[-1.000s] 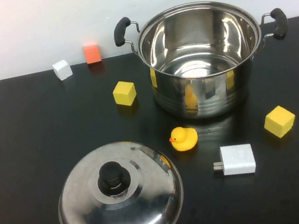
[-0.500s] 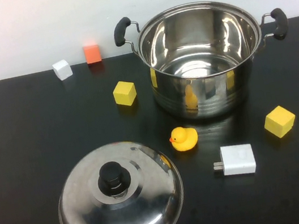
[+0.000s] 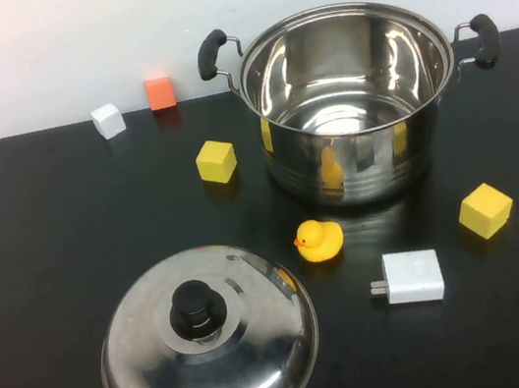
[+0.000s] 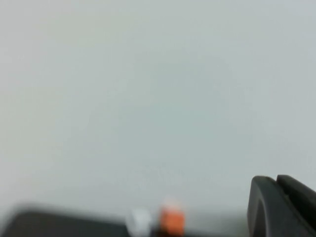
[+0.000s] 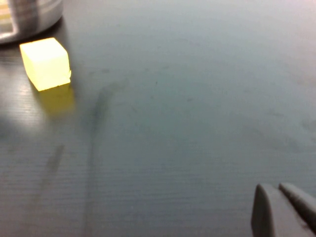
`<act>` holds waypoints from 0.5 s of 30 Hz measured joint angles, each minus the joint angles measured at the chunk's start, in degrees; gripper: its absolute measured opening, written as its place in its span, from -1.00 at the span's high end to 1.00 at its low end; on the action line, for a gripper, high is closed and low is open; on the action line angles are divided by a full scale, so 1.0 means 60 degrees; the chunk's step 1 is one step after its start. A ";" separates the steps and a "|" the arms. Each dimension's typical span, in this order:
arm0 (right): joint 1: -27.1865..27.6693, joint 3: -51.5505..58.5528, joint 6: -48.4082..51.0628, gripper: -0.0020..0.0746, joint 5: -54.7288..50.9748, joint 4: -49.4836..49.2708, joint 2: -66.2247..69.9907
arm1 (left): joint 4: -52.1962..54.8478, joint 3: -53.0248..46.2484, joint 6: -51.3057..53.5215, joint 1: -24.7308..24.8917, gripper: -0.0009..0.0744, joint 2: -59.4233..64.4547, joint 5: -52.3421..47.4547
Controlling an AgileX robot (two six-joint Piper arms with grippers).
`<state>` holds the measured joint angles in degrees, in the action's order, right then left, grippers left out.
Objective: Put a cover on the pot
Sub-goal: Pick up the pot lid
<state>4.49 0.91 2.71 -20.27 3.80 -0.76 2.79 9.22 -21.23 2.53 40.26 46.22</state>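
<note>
The pot (image 3: 352, 104) is a large shiny steel stockpot with two black side handles. It stands open and empty at the back right of the black table (image 3: 58, 238). The domed steel lid (image 3: 209, 342) with a black knob (image 3: 196, 308) lies flat at the front left, apart from the pot. Only the tip of my left gripper shows in the high view, at the left edge. In the left wrist view my left gripper (image 4: 275, 178) is shut and empty, facing the white wall. In the right wrist view my right gripper (image 5: 277, 186) is shut and empty, low over bare table, with the pot's base (image 5: 29, 17) in a far corner.
A rubber duck (image 3: 319, 240) and a white charger (image 3: 411, 276) lie between lid and pot. Yellow cubes sit left of the pot (image 3: 216, 161) and to its front right (image 3: 484, 209), the latter also in the right wrist view (image 5: 45, 63). A white block (image 3: 108, 121) and an orange block (image 3: 160, 91) stand at the back.
</note>
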 joint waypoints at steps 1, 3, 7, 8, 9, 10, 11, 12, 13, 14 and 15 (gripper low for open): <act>0.0000 0.0000 0.0000 0.95 0.0000 0.0000 0.0000 | 0.0149 0.0000 -0.0354 0.0000 0.98 0.0425 0.0170; 0.0000 0.0000 0.0000 0.95 0.0000 0.0000 0.0000 | 0.0681 0.0096 -0.0929 0.0000 0.98 0.1465 0.0499; 0.0000 0.0000 0.0000 0.95 0.0000 0.0000 0.0000 | 0.2536 0.0714 -0.1337 0.0000 0.98 0.3282 0.0797; 0.0000 0.0000 0.0000 0.95 0.0000 0.0000 0.0000 | 0.3099 0.0925 -0.1384 0.0061 0.98 0.3707 0.0812; 0.0000 0.0000 0.0000 0.95 0.0000 0.0000 0.0000 | 0.3527 0.1140 -0.1424 0.0157 0.98 0.4127 0.0812; 0.0000 0.0000 0.0000 0.95 0.0000 0.0000 0.0000 | 0.3810 0.1295 -0.1448 0.0258 0.98 0.4436 0.0731; 0.0000 0.0000 0.0000 0.95 0.0000 0.0000 0.0000 | 0.3996 0.1482 -0.1466 0.0402 0.97 0.4787 0.0639; 0.0000 0.0000 0.0000 0.95 0.0000 0.0000 0.0000 | 0.4140 0.1660 -0.1467 0.0553 0.93 0.5116 0.0531; 0.0000 0.0000 0.0000 0.95 0.0000 0.0000 0.0000 | 0.4278 0.1827 -0.1487 0.0665 0.86 0.5420 0.0446; 0.0000 0.0000 0.0000 0.95 0.0000 0.0000 0.0000 | 0.4492 0.1980 -0.1487 0.0784 0.75 0.5693 0.0359; 0.0000 0.0000 0.0000 0.95 0.0000 0.0000 0.0000 | 0.4791 0.2109 -0.1487 0.0889 0.60 0.5930 0.0296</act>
<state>4.49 0.91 2.71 -20.27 3.80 -0.76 31.54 21.87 -30.15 7.87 75.84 47.99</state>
